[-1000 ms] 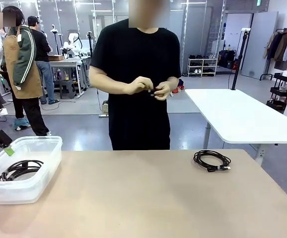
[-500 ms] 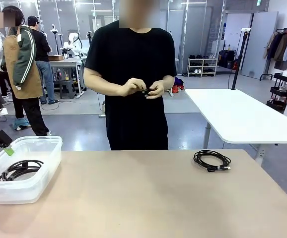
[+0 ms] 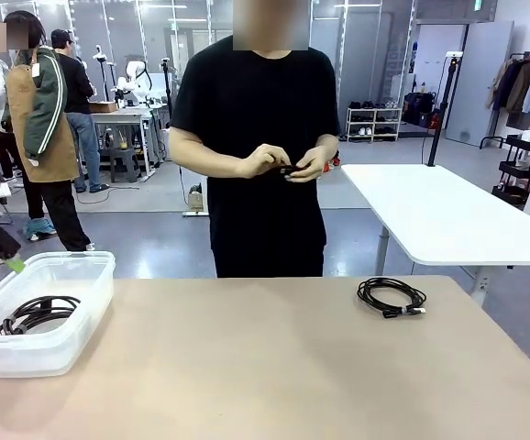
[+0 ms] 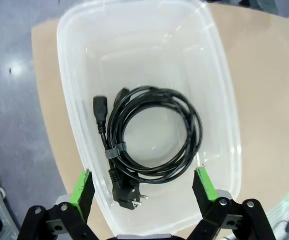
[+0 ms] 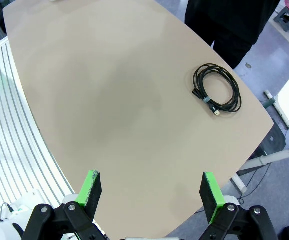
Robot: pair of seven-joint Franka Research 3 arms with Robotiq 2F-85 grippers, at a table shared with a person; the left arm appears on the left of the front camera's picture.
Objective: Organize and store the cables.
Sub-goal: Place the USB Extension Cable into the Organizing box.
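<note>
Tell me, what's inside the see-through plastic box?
One black cable, wound in a coil with plugs on its ends, lies on the bottom of the box. In the front view the cloudy wall hides part of it.

A beige table [image 3: 274,367] is seen across the front view, and a clear plastic container [image 3: 93,291] is placed on its left part, close to the edge. Behind the far edge a person in a black T-shirt [image 3: 256,119] is standing. A white table [image 3: 448,220] is set further back on the right. A clothes rack [image 3: 524,87] and a low shelf [image 3: 373,124] are seen behind it.
</note>
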